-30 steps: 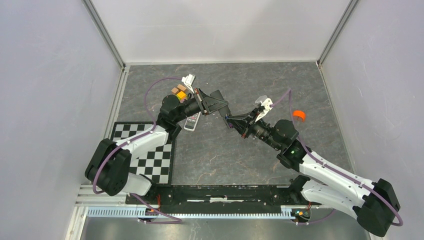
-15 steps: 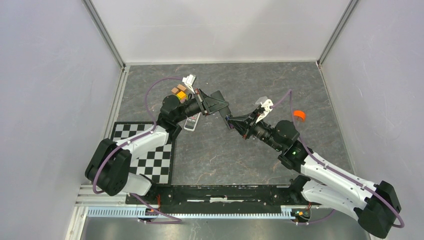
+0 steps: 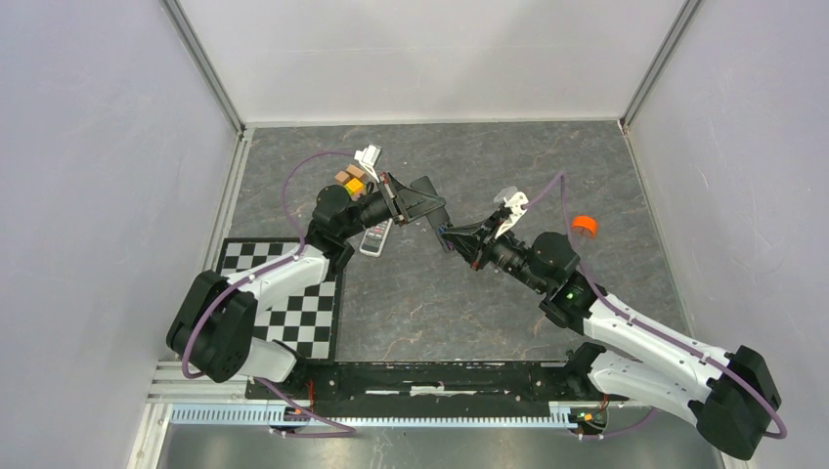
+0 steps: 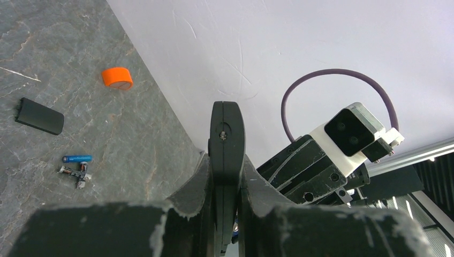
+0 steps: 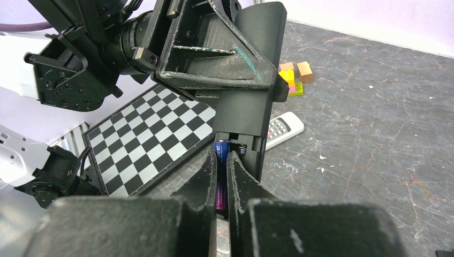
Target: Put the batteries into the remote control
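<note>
Lying aside, orange cap (image 4: 117, 77), blue battery (image 4: 76, 158)

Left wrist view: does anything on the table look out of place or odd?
Nothing looks spilled or broken. The blue battery lies loose beside a small metal piece, not yet loaded, and a black cover lies on its own nearby.

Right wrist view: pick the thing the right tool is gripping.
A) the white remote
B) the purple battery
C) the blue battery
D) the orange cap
B: the purple battery sits pinched between the fingers of the right tool, while the blue battery lies on the table in the left wrist view.
</note>
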Tool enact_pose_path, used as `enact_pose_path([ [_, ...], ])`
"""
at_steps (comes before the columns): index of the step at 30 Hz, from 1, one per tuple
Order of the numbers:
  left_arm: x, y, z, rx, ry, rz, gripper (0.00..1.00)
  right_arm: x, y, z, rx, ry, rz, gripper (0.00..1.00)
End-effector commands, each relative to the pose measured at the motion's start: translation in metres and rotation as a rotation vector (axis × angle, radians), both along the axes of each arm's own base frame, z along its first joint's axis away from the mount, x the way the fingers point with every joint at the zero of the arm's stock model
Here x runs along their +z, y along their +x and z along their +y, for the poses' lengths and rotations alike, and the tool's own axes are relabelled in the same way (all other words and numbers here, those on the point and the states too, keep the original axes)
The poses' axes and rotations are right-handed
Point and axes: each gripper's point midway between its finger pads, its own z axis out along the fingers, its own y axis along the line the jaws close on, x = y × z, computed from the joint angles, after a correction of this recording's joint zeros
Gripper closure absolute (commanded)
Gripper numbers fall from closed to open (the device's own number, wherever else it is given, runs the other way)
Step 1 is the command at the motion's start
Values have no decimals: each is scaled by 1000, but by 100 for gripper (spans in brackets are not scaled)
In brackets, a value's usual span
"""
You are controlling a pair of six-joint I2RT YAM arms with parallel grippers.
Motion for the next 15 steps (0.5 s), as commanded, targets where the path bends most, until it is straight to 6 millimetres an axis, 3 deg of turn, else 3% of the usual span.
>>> enact_pose_path([
  [1, 72, -18, 11, -12, -151, -186, 98, -69, 1, -13, -56, -193, 164, 100],
  [15, 90, -28, 19, -4, -207, -245, 98, -95, -9, -15, -35, -229, 249, 96],
])
